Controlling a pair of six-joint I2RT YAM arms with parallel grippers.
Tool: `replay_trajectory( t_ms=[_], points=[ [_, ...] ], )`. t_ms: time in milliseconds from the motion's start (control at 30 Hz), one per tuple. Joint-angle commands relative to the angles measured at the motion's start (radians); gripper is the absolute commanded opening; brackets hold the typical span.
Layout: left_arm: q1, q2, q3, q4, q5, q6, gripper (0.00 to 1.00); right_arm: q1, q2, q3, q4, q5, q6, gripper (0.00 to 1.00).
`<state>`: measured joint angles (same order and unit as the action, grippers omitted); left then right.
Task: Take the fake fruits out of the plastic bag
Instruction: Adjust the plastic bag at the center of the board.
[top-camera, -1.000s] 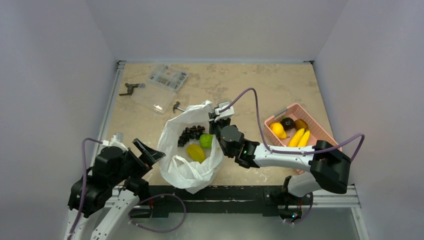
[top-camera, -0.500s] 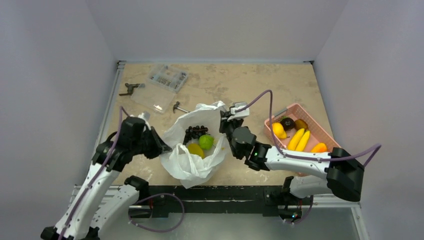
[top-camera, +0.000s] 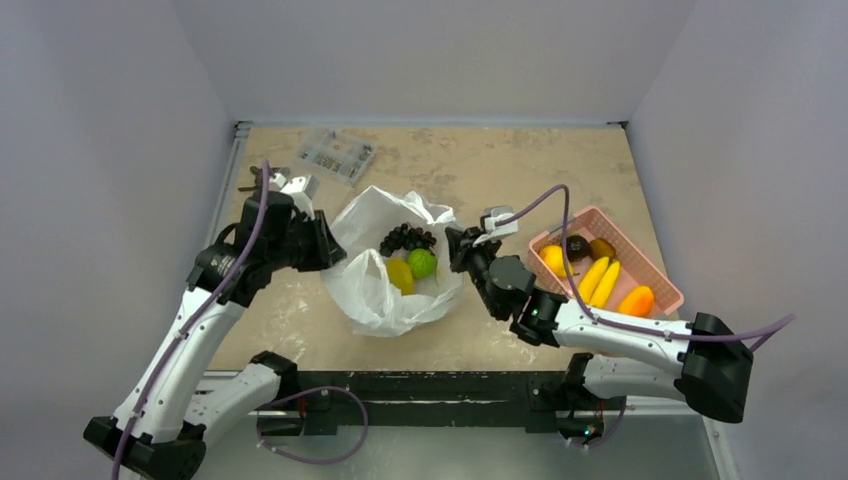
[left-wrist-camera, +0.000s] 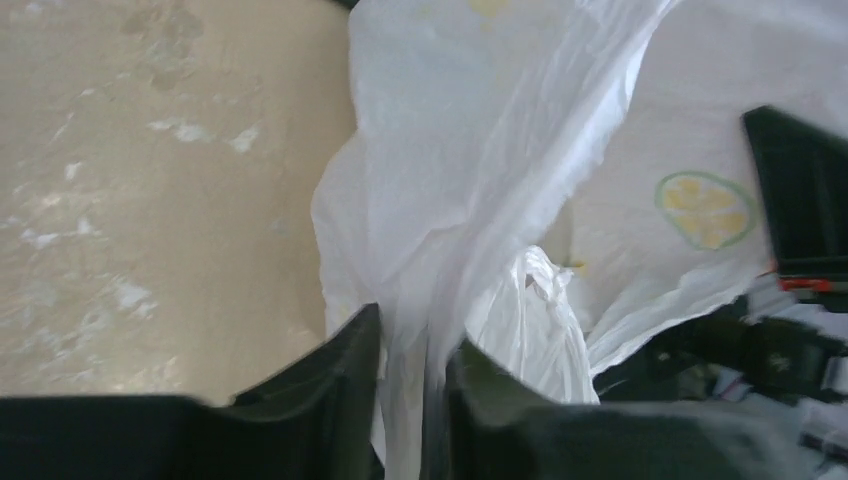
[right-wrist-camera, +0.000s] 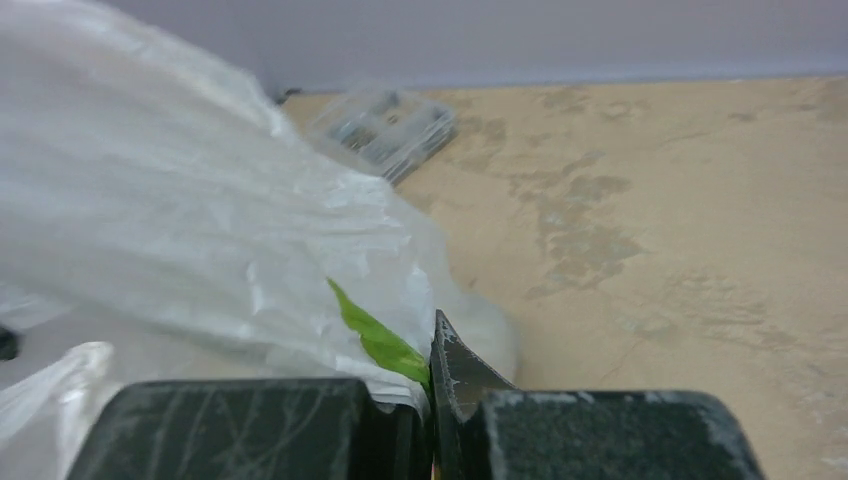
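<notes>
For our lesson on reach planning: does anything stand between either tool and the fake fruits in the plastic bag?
Only the wall of the plastic bag: the left tool and right tool each pinch its rim from outside, with the fake fruits inside. From above, the open mouth leaves them uncovered.

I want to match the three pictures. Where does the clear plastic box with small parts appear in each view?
Top external: clear box, far left of the table, behind the plastic bag.
Left wrist: not in it.
Right wrist: upper centre, beyond the bag.
Shared landmark: the plastic bag, in all three views.
</notes>
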<state>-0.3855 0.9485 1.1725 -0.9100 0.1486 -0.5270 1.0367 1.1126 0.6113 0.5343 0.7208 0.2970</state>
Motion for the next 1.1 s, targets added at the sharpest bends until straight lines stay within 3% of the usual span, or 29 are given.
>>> replay_trajectory(
  t_ms=[0, 67, 100, 133, 233, 367, 500, 633, 700, 800, 900, 967, 1000, 1067],
  points=[
    [0.016, -0.118, -0.215, -0.043, -0.101, -0.018, 0.42, 0.081, -0.015, -0.055, -0.026, -0.197, 0.067, 0.01],
    [0.016, -0.205, -0.289, -0.094, -0.117, -0.085, 0.6, 0.094, -0.016, -0.064, -0.04, -0.257, 0.072, 0.04],
    [0.016, -0.252, -0.321, -0.118, -0.113, -0.124, 0.75, 0.098, -0.018, -0.065, -0.047, -0.284, 0.067, 0.05],
    [0.015, -0.308, -0.344, -0.143, -0.11, -0.168, 0.82, 0.099, -0.021, -0.065, -0.052, -0.306, 0.057, 0.12],
    [0.016, -0.453, -0.37, -0.237, -0.12, -0.3, 0.87, 0.101, -0.025, -0.052, -0.077, -0.332, 0.023, 0.37],
    [0.016, -0.602, -0.393, -0.301, -0.085, -0.508, 0.88, 0.102, -0.026, -0.008, -0.162, -0.295, 0.002, 0.55],
    [0.016, -0.669, -0.551, -0.032, 0.156, -0.604, 0.95, 0.102, -0.03, 0.026, -0.254, -0.246, -0.001, 0.78],
    [0.017, -0.562, -0.638, 0.139, 0.254, -0.612, 0.96, 0.102, -0.026, 0.076, -0.313, -0.219, -0.082, 0.97],
    [0.015, -0.494, -0.632, 0.171, 0.251, -0.553, 0.9, 0.102, -0.01, 0.101, -0.301, -0.215, -0.138, 0.99],
    [0.014, -0.434, -0.629, 0.217, 0.265, -0.497, 0.6, 0.102, 0.049, 0.167, -0.277, -0.19, -0.223, 0.99],
    [0.015, -0.422, -0.599, 0.226, 0.269, -0.459, 0.37, 0.098, 0.145, 0.236, -0.192, -0.116, -0.266, 0.97],
    [0.015, -0.411, -0.566, 0.227, 0.273, -0.435, 0.21, 0.085, 0.213, 0.321, -0.199, -0.066, -0.276, 0.83],
    [0.016, -0.393, -0.54, 0.22, 0.278, -0.405, 0.03, 0.078, 0.245, 0.359, -0.21, -0.037, -0.269, 0.72],
    [0.016, -0.33, -0.461, 0.169, 0.269, -0.337, 0.0, 0.052, 0.278, 0.396, -0.208, 0.033, -0.244, 0.34]
  ],
)
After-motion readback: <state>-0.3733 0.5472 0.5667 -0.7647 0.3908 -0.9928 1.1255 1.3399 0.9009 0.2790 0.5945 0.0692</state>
